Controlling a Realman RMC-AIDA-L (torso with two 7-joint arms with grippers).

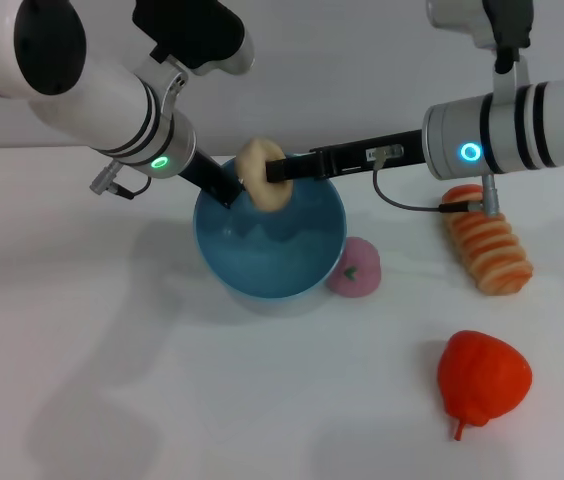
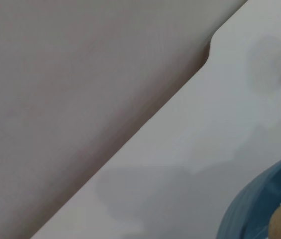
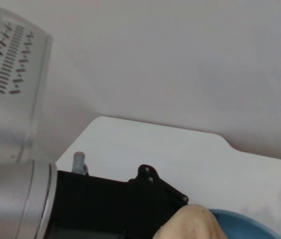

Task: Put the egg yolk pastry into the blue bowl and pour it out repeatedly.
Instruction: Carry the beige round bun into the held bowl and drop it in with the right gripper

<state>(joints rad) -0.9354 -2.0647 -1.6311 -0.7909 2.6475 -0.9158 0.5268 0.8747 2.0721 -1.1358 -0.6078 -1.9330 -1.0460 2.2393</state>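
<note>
The right tool (image 1: 270, 178) is clamped on the egg yolk pastry (image 1: 262, 174), holding it above the far rim of the blue bowl (image 1: 307, 262), not yet inside. The left tool (image 1: 230, 194) is clamped on the bowl's rim at its far left side; the bowl appears tilted toward the camera, its near edge resting on the desk (image 1: 142, 380).

Risks from this position:

- Early release — the pastry hangs over the rim, not over the centre. Dropped here, it could strike the edge and roll off behind the bowl.
- Tool contact — both tools sit close together at the rim. Lowering the right tool straight down may bump the left tool or the bowl wall and loosen the rim hold.
- Bowl slip — smooth plastic held at one point may pivot when the pastry lands.
- Spill path — the pink bun (image 1: 355, 268) touches the bowl's right side; a poured pastry could knock against it.
</note>
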